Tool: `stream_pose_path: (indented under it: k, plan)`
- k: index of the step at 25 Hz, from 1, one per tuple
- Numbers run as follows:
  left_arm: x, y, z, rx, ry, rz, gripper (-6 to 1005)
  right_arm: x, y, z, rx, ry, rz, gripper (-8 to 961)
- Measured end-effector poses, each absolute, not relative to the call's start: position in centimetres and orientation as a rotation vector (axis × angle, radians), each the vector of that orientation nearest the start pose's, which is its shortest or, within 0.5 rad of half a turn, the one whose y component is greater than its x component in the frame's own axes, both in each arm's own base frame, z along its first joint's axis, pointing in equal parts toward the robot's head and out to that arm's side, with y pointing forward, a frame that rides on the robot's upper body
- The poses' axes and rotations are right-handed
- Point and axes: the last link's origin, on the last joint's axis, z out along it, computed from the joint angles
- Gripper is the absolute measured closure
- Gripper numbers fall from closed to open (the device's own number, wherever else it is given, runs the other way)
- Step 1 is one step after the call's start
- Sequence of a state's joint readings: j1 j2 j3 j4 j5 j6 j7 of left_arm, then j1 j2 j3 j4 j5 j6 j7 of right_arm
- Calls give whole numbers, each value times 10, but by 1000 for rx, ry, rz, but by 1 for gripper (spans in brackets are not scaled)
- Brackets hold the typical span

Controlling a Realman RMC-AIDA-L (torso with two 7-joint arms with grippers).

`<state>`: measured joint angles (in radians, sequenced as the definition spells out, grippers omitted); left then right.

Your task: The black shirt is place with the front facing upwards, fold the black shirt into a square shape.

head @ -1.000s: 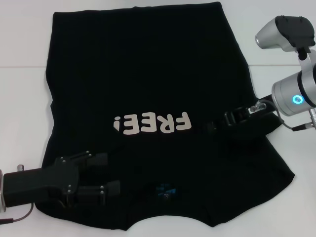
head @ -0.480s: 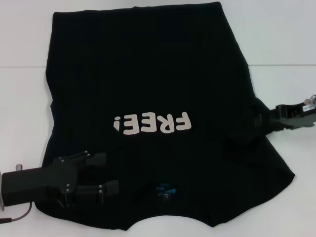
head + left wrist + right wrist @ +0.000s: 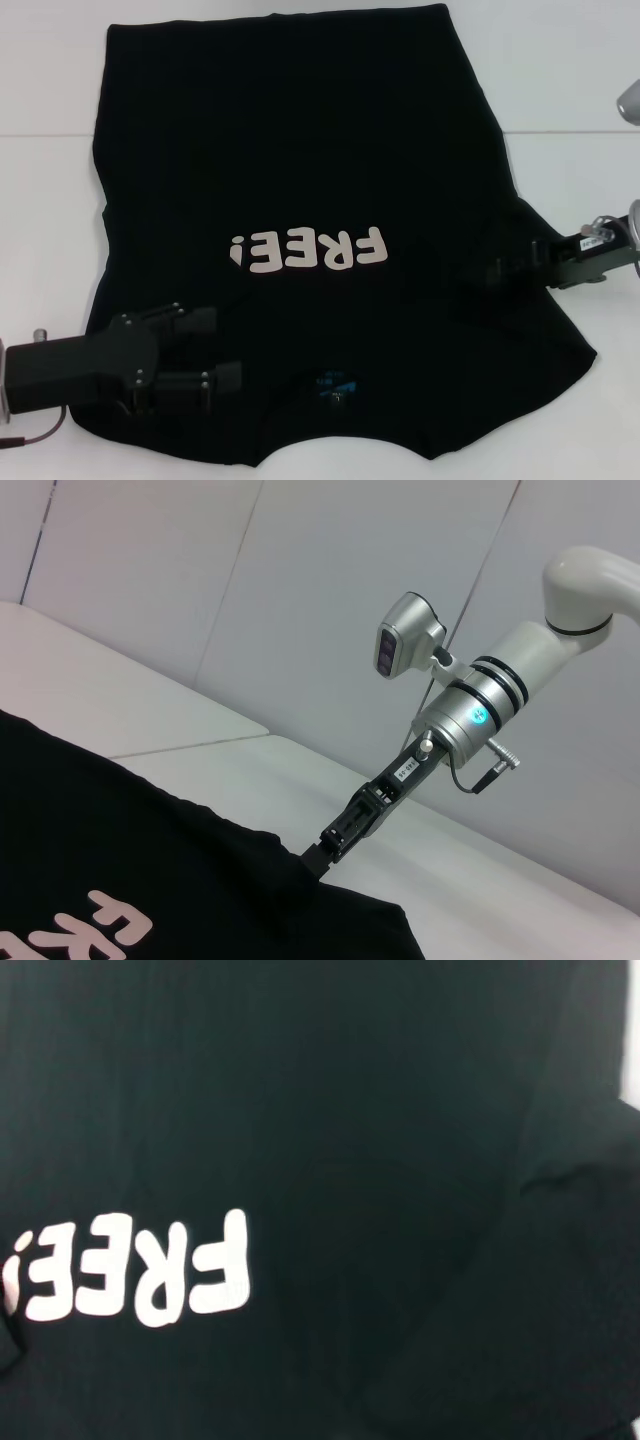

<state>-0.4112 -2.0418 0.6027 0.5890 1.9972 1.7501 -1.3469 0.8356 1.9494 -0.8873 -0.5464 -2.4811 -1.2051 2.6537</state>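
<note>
The black shirt (image 3: 300,150) lies spread on the white table, front up, with cream "FREE!" letters (image 3: 310,252) across the chest and a small blue neck label (image 3: 335,385) near the front edge. My left gripper (image 3: 222,350) hovers open over the shirt's near-left shoulder area, with nothing between its fingers. My right gripper (image 3: 497,272) reaches in from the right, its tip at the shirt's right edge. In the left wrist view the right gripper (image 3: 318,860) touches a slightly raised point of the shirt (image 3: 150,860). The right wrist view shows the shirt (image 3: 330,1110), its letters (image 3: 140,1275) and a bit of white table.
The white table (image 3: 50,200) shows on both sides of the shirt and beyond its far hem. A seam (image 3: 570,131) crosses the surface. A pale wall (image 3: 250,600) rises behind the table.
The right gripper pulled back from over the shirt's chest to its right edge, then dropped a little nearer. The right arm swung mostly out of view. The left gripper barely moved.
</note>
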Motion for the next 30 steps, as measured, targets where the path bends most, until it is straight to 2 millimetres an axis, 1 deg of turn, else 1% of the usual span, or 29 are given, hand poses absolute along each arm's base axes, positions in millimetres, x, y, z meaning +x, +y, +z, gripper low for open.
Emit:
stream_pose_path:
  k: [7, 15, 21, 26, 30]
  plan:
    - [-294, 278, 14, -2719, -764, -876, 50, 253, 421, 5, -2135, 1746, 30, 234]
    - [-294, 278, 15, -2720, -755, -874, 49, 252, 422, 3, -2096, 1801, 83, 237]
    - [-294, 279, 15, -2722, -750, -873, 49, 250, 425, 0, -2076, 1796, 113, 238]
    - [-293, 279, 15, -2724, -746, -873, 50, 251, 429, 0, -2039, 1800, 191, 240]
    - [-293, 280, 15, -2724, -746, -872, 49, 250, 431, -1, -2026, 1795, 215, 241]
